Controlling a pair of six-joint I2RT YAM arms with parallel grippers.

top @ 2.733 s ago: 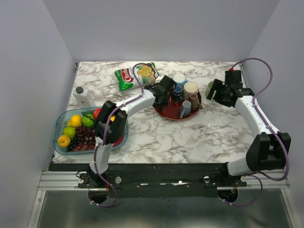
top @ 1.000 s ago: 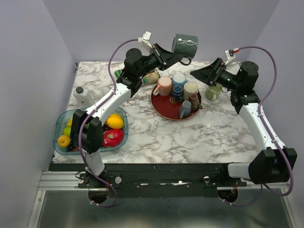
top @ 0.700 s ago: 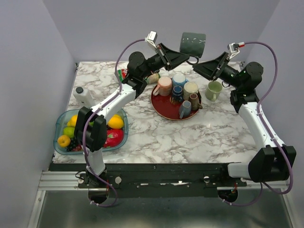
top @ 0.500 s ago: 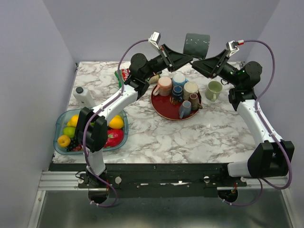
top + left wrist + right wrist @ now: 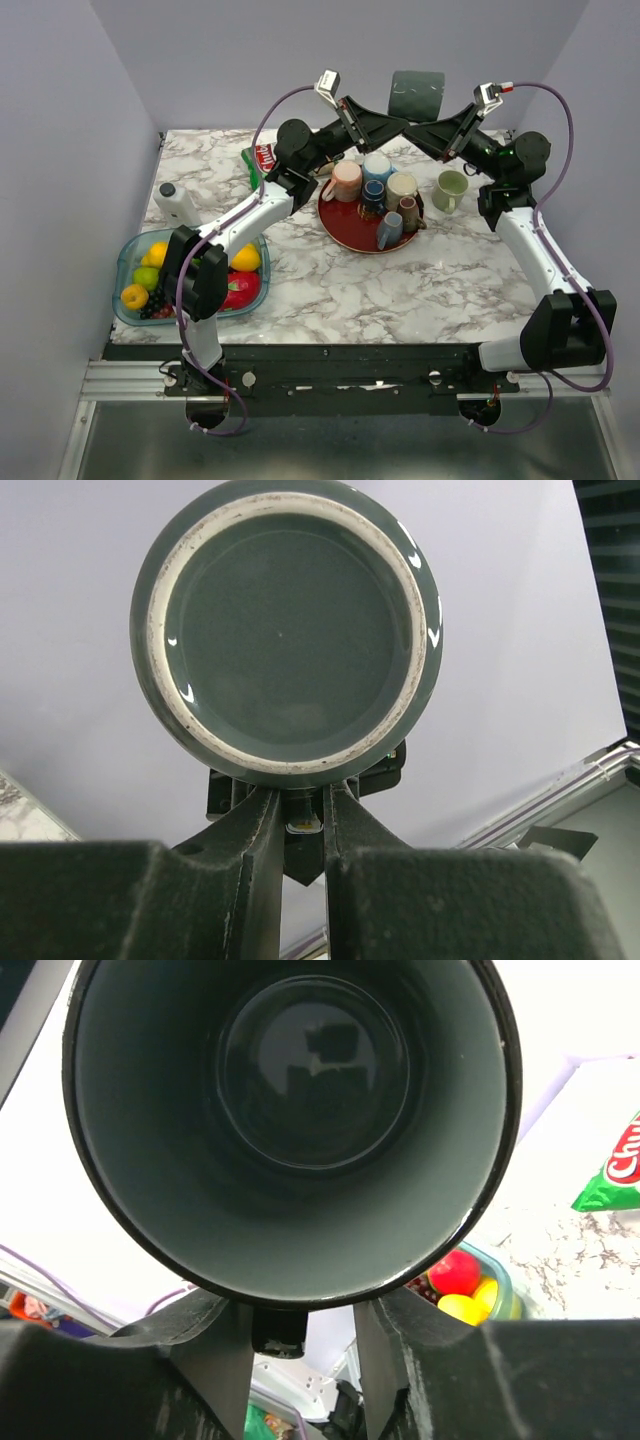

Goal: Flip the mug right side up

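Found a clear fruit tub (image 5: 128,252) nearest, at 8 o'clock on the marble counter (image 5: 400,290), holding yellow, green and red fruit. Saw a white bottle (image 5: 176,203) just beyond it at 9 o'clock. Noted a red tray (image 5: 350,234) past the counter's middle, toward 12 o'clock, crowded with cups (image 5: 385,195). Spotted a pale green mug (image 5: 450,188) standing mouth-up at 2 o'clock, just beside the tray, and a green snack bag (image 5: 262,158) at 11 o'clock.

Farthest back, found the dark green mug (image 5: 416,95) off the counter altogether, raised above the 12 o'clock edge against the rear wall (image 5: 300,60). Saw it lying on its side, base turned to 9 o'clock, open mouth to 3 o'clock, handle (image 5: 278,1330) underneath.

Saw the left hand (image 5: 398,122) reaching up from 9 o'clock, fingers (image 5: 255,840) drawn nearly together under the base and pinching the mug by its lower side. Could not make out the contact itself behind the base rim.

Saw the right hand (image 5: 413,127) meeting it from 3 o'clock, spread either side of the handle, one finger touching, the other leaving a gap.
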